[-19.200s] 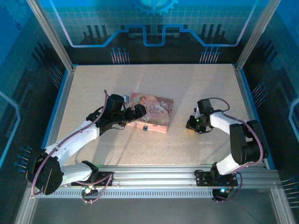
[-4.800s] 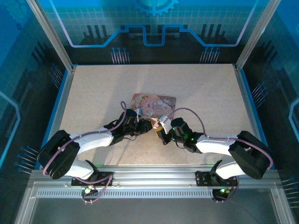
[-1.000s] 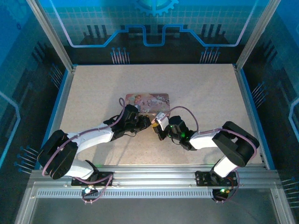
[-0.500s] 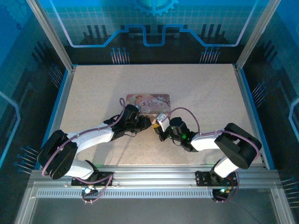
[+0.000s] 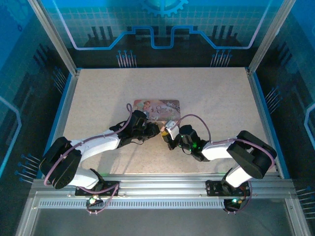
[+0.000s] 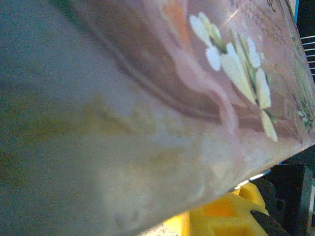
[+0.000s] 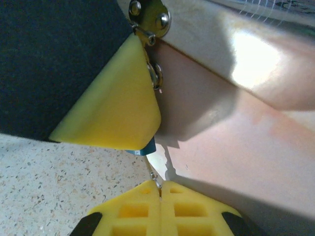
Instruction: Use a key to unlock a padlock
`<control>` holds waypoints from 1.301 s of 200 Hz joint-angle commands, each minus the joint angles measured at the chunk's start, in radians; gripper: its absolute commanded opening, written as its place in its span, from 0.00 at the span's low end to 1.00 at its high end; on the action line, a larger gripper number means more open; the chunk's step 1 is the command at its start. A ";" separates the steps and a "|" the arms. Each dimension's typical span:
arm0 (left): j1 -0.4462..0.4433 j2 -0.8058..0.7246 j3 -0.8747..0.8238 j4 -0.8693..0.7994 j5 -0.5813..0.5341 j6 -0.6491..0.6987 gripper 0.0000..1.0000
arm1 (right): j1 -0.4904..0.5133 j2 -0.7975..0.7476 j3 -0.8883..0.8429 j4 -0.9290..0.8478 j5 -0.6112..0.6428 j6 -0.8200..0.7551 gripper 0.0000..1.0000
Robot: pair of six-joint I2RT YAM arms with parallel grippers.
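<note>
Pads of the right gripper [image 7: 158, 191] are pressed flat together at the bottom of the right wrist view, and a thin sliver of metal, the key [image 7: 156, 181], sticks up from the seam between them. Its tip points at a small blue-sided body, the padlock [image 7: 145, 146], which is mostly tucked under a yellow finger [image 7: 113, 105] of the left gripper. That finger lies against the near side wall of the pink box [image 7: 231, 147]. Whether the left claw is spread or clamped on the padlock cannot be told, since its other finger is hidden. Above the finger, a riveted metal latch [image 7: 150, 17] sits at the lid's edge, and a small metal ring [image 7: 156, 74] hangs just below it.

From above, the pink box [image 5: 156, 107] lies near the middle of the table [image 5: 216, 98], well apart from all the table's edges. Both arms reach in low from the near edge. The left gripper [image 5: 153, 130] and the right gripper [image 5: 167, 136] sit just beside each other at the box's near side.

The left wrist view is blurred and very close to the lid [image 6: 147, 98], which is printed with pale flowers. A yellow pad [image 6: 224, 216] shows below the lid's edge
</note>
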 commanded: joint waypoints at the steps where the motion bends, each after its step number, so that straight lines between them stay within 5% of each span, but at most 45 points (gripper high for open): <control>1: -0.018 -0.019 0.038 -0.011 0.090 -0.022 0.23 | 0.006 -0.032 -0.009 0.048 0.032 0.001 0.00; 260: -0.019 -0.033 0.035 -0.042 0.160 0.017 0.23 | -0.059 -0.063 0.054 0.072 -0.096 -0.037 0.00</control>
